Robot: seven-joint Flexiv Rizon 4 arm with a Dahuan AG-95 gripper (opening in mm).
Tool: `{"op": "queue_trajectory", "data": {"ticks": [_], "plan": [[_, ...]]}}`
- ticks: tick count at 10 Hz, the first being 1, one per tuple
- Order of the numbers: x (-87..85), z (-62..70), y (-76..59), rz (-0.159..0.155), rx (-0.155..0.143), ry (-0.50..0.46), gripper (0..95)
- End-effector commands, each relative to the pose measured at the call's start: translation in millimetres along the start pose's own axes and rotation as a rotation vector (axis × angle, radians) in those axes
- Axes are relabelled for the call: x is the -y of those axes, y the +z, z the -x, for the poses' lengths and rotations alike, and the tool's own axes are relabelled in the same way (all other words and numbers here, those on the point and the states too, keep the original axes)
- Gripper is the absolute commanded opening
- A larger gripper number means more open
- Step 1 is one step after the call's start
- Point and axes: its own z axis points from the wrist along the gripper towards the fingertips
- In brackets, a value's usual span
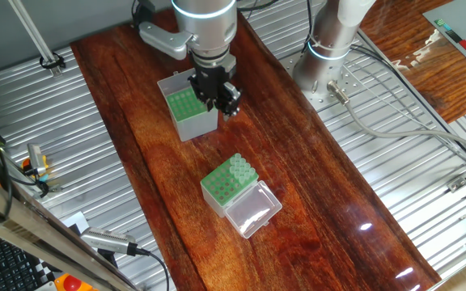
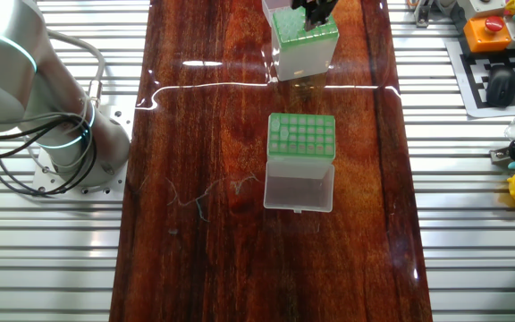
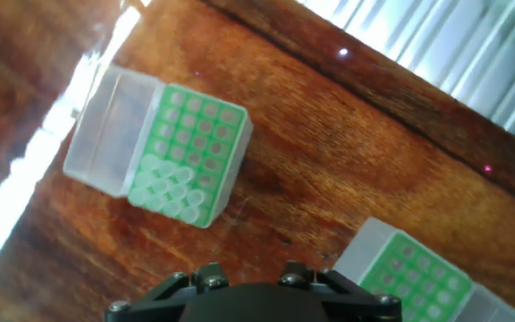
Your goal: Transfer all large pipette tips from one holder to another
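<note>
Already several tips point(image 3: 170, 185) stand clustered at one edge of the lidded box point(image 1: 220, 187). Over the tall box point(image 1: 191, 113) the gripper point(image 1: 222, 99) hovers; whether its fingers grip anything, I cannot tell, nor how many remain.

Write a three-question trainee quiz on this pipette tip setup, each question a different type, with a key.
1. True or false: the gripper hangs over the taller grey-sided holder.
2. Multiple choice: where do the pipette tips stand in the shorter box? A) across the whole plate B) bunched at one end of the plate C) on the table beside it
3. Fill in: the shorter box's clear lid lies ____ on the wooden table.

Key: 1 true; 2 B; 3 open
</note>
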Motion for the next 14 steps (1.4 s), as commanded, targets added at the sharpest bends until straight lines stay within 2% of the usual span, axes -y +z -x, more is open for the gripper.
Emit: {"op": "queue_trajectory", "data": {"ticks": [1,2,3,5,7,8,10,12,13,14], "plan": [[27.9,-13.7,10.9,-0.017,0.0,-0.045,38.0],[39.4,-20.9,14.4,-0.016,0.001,-0.053,38.0],[56.8,-34.2,17.5,-0.015,0.0,-0.072,19.0],[72.2,-53.1,14.6,-0.017,-0.034,-0.081,19.0],[72.2,-53.1,14.6,-0.001,-0.021,-0.047,19.0],[72.2,-53.1,14.6,0.012,-0.001,0.002,38.0],[72.2,-53.1,14.6,0.007,0.001,0.085,38.0],[72.2,-53.1,14.6,-0.004,0.012,0.104,38.0],[82.1,-56.6,20.5,-0.007,0.018,0.08,19.0],[90.7,-59.5,26.0,-0.008,0.019,0.064,19.0]]}}
